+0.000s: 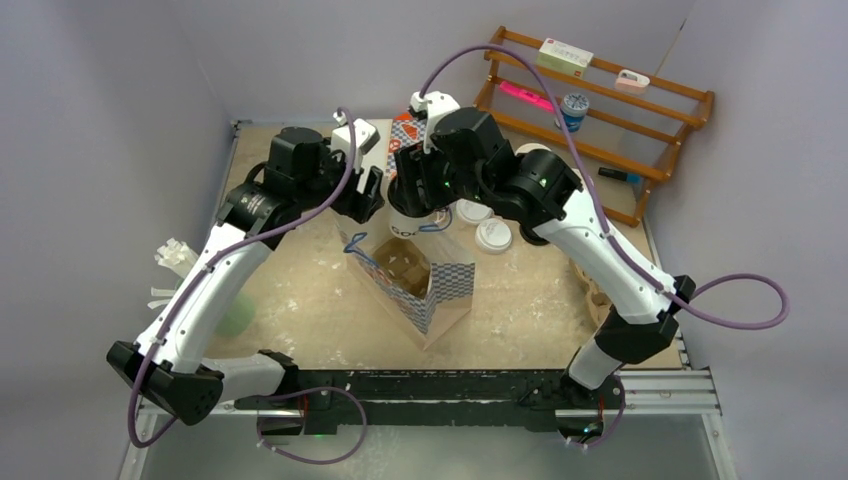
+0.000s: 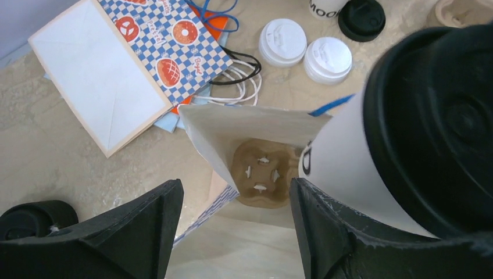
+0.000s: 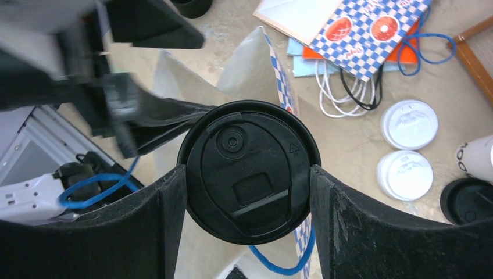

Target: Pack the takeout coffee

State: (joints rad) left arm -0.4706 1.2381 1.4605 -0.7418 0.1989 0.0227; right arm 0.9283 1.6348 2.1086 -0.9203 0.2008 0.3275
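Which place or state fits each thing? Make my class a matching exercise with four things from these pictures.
Things
1. coffee cup
2. cup carrier
3. white lids
4. left gripper

Places or states
A. open, holding nothing
B. at the bottom of the standing paper bag
C. held by the right gripper
D. lying side by side on the table

Pairs: 1-C, 2-B, 3-D, 4-A

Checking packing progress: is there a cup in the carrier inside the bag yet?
No, the top view shows the carrier in the bag with nothing in it, while the cup is in the right gripper.
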